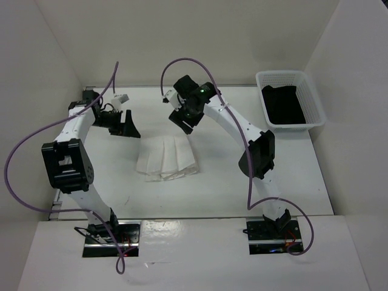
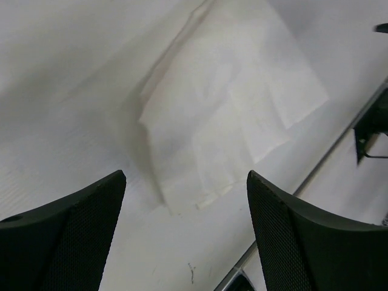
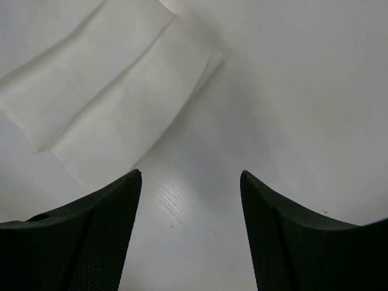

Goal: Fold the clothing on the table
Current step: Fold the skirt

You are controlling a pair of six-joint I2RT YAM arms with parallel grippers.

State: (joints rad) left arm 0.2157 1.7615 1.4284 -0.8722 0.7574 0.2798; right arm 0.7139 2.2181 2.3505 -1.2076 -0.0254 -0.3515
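The clothing [image 1: 167,158] lies flat on the table [image 1: 212,188] as a small folded white pleated stack between the two arms. My left gripper [image 1: 128,128] hovers just up and left of it, open, with nothing between its fingers. My right gripper [image 1: 183,120] hangs just above the stack's far right corner, also open and empty. In the left wrist view the clothing [image 2: 227,109] spreads ahead of the open left gripper [image 2: 187,177], clear of both fingers. In the right wrist view the clothing [image 3: 109,97] lies at upper left, ahead of the open right gripper [image 3: 191,174].
A white mesh basket [image 1: 312,106] holding a black garment [image 1: 282,104] stands at the far right. White walls [image 1: 182,42] close in the table at the back and both sides. Both arm bases [image 1: 112,236] sit at the near edge.
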